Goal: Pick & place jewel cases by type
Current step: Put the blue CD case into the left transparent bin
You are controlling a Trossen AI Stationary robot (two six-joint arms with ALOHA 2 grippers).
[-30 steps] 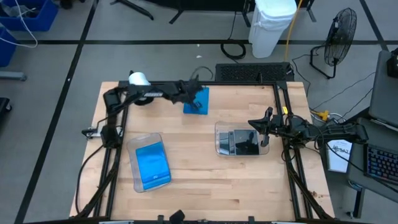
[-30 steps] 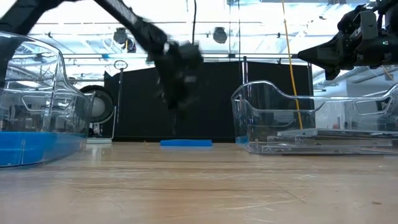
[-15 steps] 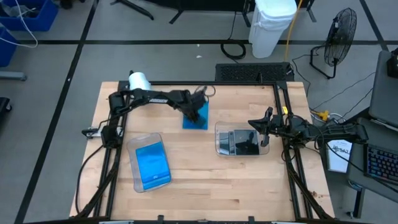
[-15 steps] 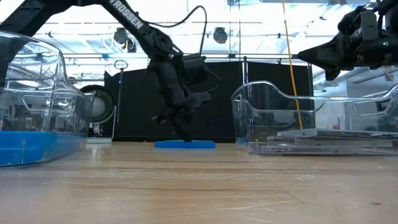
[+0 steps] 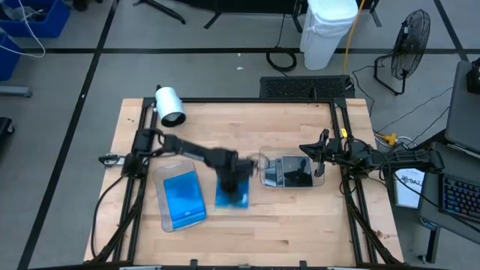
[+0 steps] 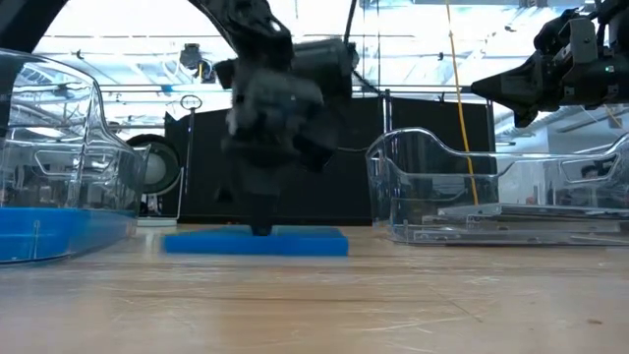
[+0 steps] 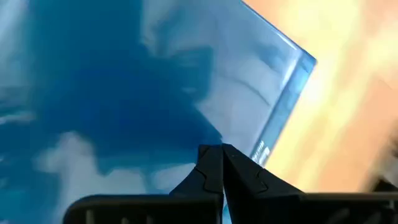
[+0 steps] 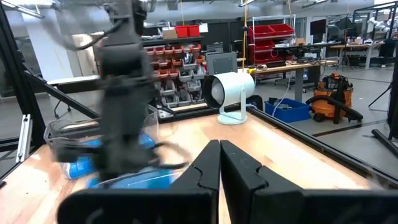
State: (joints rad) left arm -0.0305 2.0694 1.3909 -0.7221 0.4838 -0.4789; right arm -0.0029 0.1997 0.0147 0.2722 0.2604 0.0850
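currently, sorting is partly done. at left, a clear tray (image 5: 166, 222) holds a blue jewel case (image 5: 184, 198). just beside it, a second blue case (image 5: 232, 196) lies flat on the wooden table (image 5: 300, 232), bright, glossy and translucent; the left gripper (image 5: 231, 182), fingers closed, presses down on it without clasping it. it remains untrayed. at right, another tray (image 5: 265, 178) holds dark cases (image 5: 289, 172); the right gripper (image 5: 318, 154) hovers closed, empty.

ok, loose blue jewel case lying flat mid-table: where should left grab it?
Probably by an edge. The blue jewel case lies flat on the table, so there is no face to pinch. The shut left gripper presses on top; sliding it past the table's edge would expose one.
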